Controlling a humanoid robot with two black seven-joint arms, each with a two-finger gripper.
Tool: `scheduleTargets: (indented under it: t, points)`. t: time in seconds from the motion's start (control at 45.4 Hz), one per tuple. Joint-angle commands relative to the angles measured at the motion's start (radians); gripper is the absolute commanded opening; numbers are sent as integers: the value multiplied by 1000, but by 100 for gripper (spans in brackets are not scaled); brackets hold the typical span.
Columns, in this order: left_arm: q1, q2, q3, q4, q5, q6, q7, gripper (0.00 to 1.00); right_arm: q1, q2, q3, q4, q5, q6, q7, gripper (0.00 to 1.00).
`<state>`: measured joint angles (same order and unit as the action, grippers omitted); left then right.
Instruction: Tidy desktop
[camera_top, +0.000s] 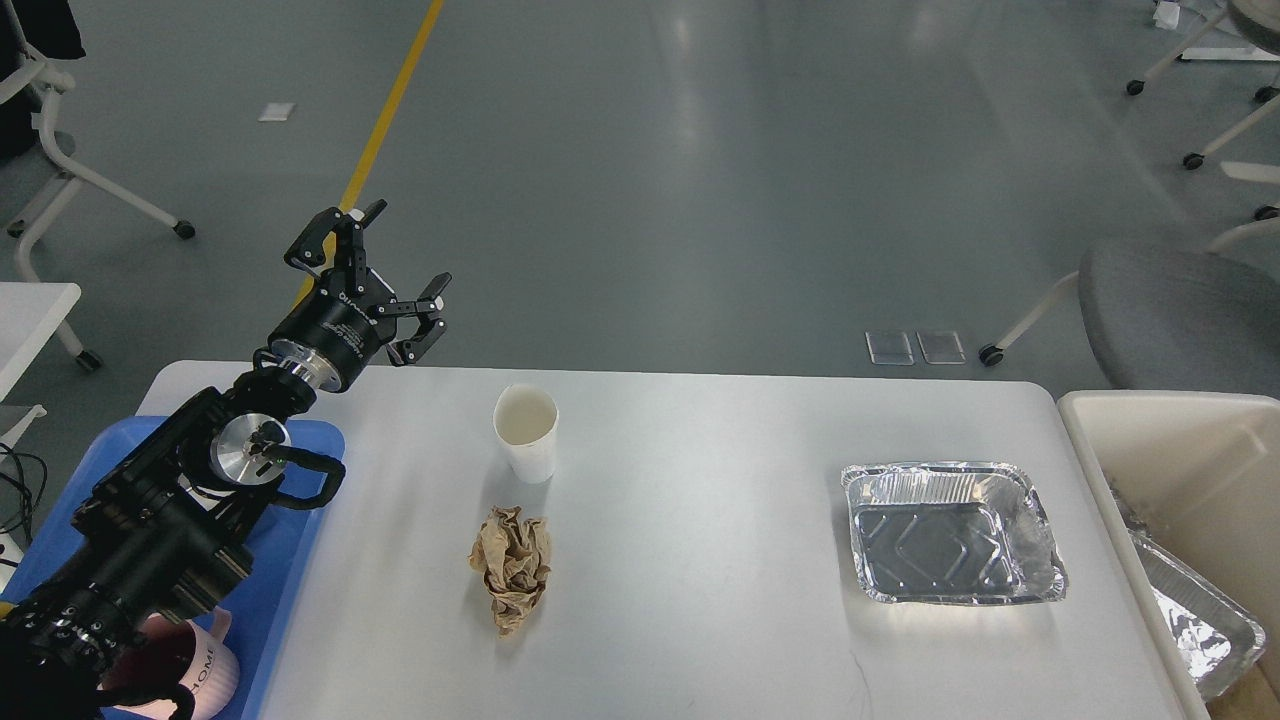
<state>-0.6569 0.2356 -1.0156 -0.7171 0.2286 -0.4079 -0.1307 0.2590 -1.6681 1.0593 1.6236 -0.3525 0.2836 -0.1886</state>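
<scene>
White-grey desktop (700, 560) across the lower frame, still bearing an upright paper cup (527, 431), a crumpled brown paper wad (512, 566) just in front of it and an empty foil tray (950, 534) near the cream bin (1180, 450) at right. Left gripper (395, 265) raised above the far-left edge, fingers spread wide, holding nothing; right gripper out of view. Best approach to the light cup, likely next: low, level, closing gently to avoid tipping or crushing

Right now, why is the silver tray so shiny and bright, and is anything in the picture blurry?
In the head view, overhead light glares off the crinkled foil tray, whitening its near rim and throwing a bright patch onto the desktop; pale streaks also reflect on the floor; the paper cup, the crumpled paper and the open left gripper look sharp.
</scene>
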Motion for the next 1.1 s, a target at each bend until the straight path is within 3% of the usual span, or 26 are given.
scheduleTargets:
  t: [0.0, 0.352, 0.616, 0.66, 0.748, 0.77, 0.99, 1.078]
  points:
    - [0, -2, 0, -10, 0, 6, 0, 98, 9, 28, 22, 10, -2, 2, 14, 99]
    - [0, -2, 0, -42, 0, 17, 8, 98, 125, 117, 21, 53, -12, 2, 40, 99]
    - [2, -2, 0, -48, 0, 26, 8, 98, 120, 183, 11, 50, -212, -3, 38, 99]
    - [0, -2, 12, -48, 0, 26, 8, 98, 121, 220, 16, 50, -227, -50, 43, 98]
    - [-1, 1, 34, -48, 0, 31, 6, 98, 131, 231, 18, 48, -227, -112, 69, 98]
    - [-1, -1, 38, -48, 1, 35, 6, 98, 149, 247, 19, 45, -227, -154, 105, 98]
    - [-4, -1, 42, -48, 0, 37, 6, 98, 192, 292, 19, 45, -226, -165, 155, 98]
    - [-4, 1, 42, -48, 1, 38, 6, 98, 204, 280, 1, 30, -238, -144, 121, 99]
